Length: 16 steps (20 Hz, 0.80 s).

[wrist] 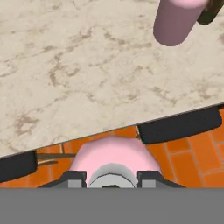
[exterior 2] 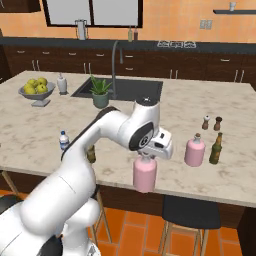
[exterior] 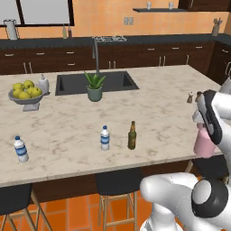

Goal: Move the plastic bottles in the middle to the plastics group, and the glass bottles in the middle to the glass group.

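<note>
Pink glass hangs under my gripper point(exterior 2: 145, 159): my two fingers are clenched on the neck of the squat pink bottle point(exterior 2: 144, 174), so its body dangles upright beneath the hand, clear of the marble counter point(exterior 2: 45, 130) and out past its near edge, with the orange floor and a dark stool seat point(wrist: 181, 124) below it in the hand view. I judge I hold it by the neck because that is the narrow part my jaws can span, and it keeps the bottle vertical for setting down.

The place it belongs lies to the right and a little farther in: the glass group, a like pink bottle point(exterior 2: 194, 151) with a slim dark beer bottle point(exterior 2: 216, 148) just beside it, near the counter's front edge. Two tiny shakers point(exterior 2: 211, 122) stand behind them and are no part of this.

Left in the middle stand a small water bottle point(exterior: 104, 138) and a second beer bottle point(exterior: 131, 135), close together; the lone water bottle point(exterior: 20, 149) far to the left marks the plastics group. My next move, I judge, is inward over the counter, toward the pink twin
</note>
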Motion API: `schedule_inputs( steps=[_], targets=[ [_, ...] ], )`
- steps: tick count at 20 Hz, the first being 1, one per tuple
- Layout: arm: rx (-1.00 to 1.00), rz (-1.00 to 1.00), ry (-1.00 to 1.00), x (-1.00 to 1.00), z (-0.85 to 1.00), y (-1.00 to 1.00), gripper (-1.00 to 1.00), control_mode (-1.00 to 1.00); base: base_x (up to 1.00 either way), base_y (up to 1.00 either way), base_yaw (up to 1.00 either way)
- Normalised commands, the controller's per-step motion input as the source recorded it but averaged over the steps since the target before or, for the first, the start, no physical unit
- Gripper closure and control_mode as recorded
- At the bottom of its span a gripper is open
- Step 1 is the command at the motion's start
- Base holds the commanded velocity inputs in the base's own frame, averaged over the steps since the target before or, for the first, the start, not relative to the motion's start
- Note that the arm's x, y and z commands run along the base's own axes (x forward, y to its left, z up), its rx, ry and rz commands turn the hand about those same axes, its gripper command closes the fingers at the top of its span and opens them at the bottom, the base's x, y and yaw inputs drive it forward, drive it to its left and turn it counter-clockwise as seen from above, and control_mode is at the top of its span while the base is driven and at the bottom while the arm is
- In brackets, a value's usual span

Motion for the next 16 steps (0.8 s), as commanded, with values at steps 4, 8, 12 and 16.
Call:
schedule_inputs(
  steps=[4, 8, 12, 16],
  targets=[
    [0.00, -0.01, -0.03, 0.68, 0.12, -0.92, 1.00, -1.00, 0.00, 0.00, 0.00],
    [-0.01, 0.00, -0.09, 0.61, 0.00, -0.37, 1.00, -1.00, 0.00, 0.00, 0.00],
    [-0.03, 0.00, -0.12, 0.11, -0.02, -0.07, 1.00, -1.00, 0.00, 0.00, 0.00],
    [0.00, 0.00, -0.01, -0.05, -0.05, -0.31, 1.00, -1.00, 0.00, 0.00, 0.00]
  ],
)
